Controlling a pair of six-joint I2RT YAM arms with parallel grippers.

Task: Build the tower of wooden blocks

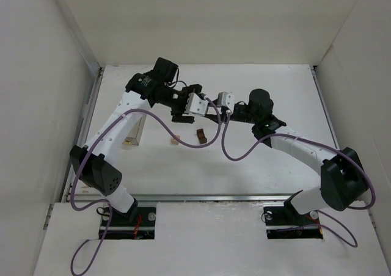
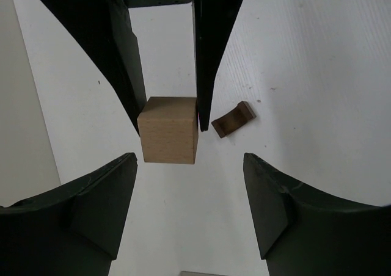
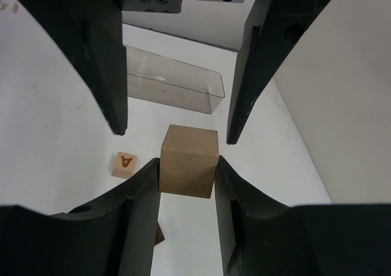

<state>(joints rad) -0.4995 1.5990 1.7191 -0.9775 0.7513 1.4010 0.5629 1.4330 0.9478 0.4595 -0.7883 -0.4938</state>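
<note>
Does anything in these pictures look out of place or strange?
The dark brown piece on the table looks curved like a small arch, not a cube. Nothing else stands out: the right claw holds a tan cube squarely, and the left claw is open in front of it.

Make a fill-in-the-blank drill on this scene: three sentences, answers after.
1. The right gripper is shut on a wooden ___.
2. The left gripper is ___, not touching the cube.
3. The small block on the table bears the letter ___.
Missing words: cube; open; A.
</note>
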